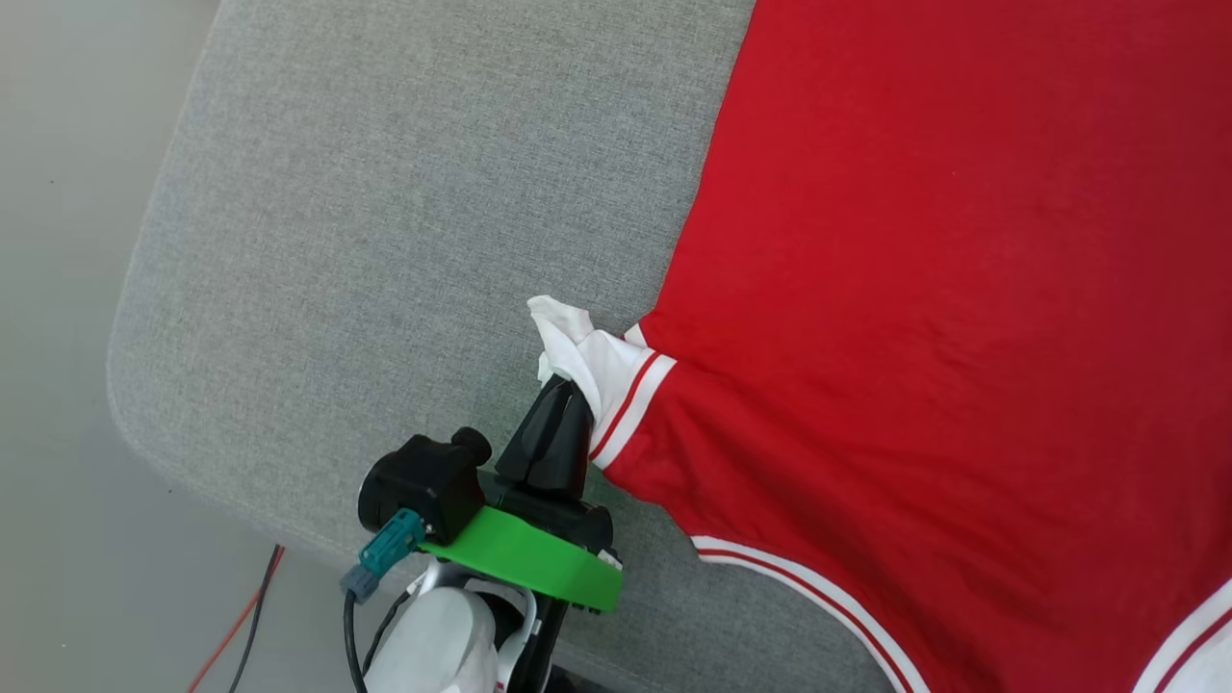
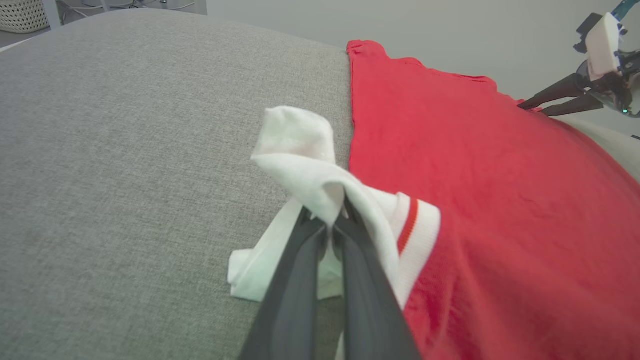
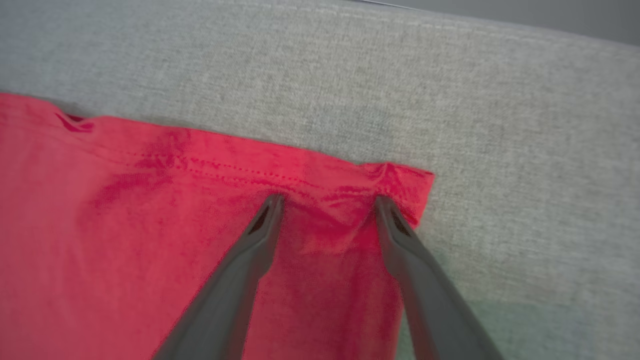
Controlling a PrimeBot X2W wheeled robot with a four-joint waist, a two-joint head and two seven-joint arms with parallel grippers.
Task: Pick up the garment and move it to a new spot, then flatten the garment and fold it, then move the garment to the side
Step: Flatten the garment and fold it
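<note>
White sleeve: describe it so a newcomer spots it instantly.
A grey padded surface carries the red garment on its right part. At the garment's left edge a bunched sleeve sticks out, pinched in the shut left gripper. Unlike the flat red body, it is white and crumpled.

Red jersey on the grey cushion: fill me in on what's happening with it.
The robot is working on the red short-sleeved jersey with white striped trim, spread over a grey fabric cushion. Its left gripper is shut on the bunched white sleeve at the jersey's edge. Its right gripper is open, fingers spread at a corner of the red hem, pinching nothing. The jersey lies mostly flat, not yet folded.
</note>
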